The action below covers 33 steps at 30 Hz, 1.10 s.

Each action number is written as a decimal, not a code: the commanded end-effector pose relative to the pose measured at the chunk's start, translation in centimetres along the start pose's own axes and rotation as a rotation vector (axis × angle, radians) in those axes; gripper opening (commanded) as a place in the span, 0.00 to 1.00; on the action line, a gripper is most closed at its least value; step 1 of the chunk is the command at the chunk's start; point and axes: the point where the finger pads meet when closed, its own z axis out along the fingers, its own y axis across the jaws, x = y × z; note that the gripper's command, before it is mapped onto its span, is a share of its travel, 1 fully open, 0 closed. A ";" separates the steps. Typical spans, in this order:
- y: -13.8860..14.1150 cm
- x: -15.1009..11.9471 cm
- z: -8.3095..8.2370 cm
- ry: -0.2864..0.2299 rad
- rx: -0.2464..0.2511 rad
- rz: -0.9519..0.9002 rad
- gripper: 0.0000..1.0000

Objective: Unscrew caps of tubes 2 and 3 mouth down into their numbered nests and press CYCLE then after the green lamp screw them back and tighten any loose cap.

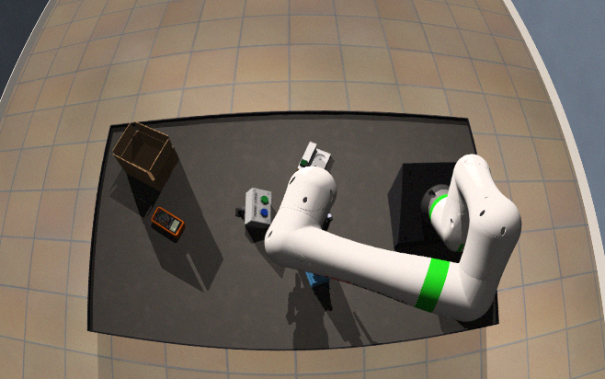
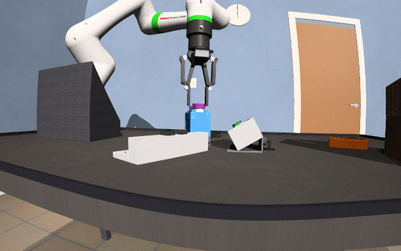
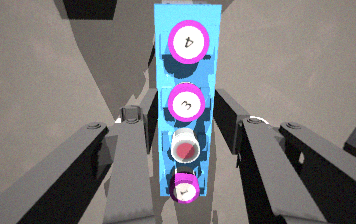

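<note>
The blue decapping station (image 3: 186, 100) holds four tubes in a row in the wrist view. Cap 4 (image 3: 188, 41), cap 3 (image 3: 185, 104) and cap 1 (image 3: 183, 188) are magenta-rimmed and sit on their tubes. Tube 2 (image 3: 184, 148) stands uncapped and shows red liquid. My gripper (image 3: 186, 102) hangs straight down over cap 3, with a finger on each side at cap height and a small gap to the cap; it is open. It also shows in the side view (image 2: 197, 100) over the station (image 2: 198, 122). The cap tray (image 2: 161, 147) lies in front; its nests are hidden.
The key housing (image 1: 257, 206) carries the green key (image 1: 264, 199) and the blue key (image 1: 264, 212); it shows tilted in the side view (image 2: 245, 134). A cardboard box (image 1: 144, 154) and an orange multimeter (image 1: 167, 221) lie at the far left. The arm stands on a black pedestal (image 2: 76, 102).
</note>
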 end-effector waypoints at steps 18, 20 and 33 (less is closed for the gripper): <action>0.0 0.0 -0.3 0.002 0.000 0.001 0.30; 0.0 0.0 -0.3 0.002 0.000 0.001 0.30; 0.0 0.0 -3.6 0.002 0.000 0.001 0.30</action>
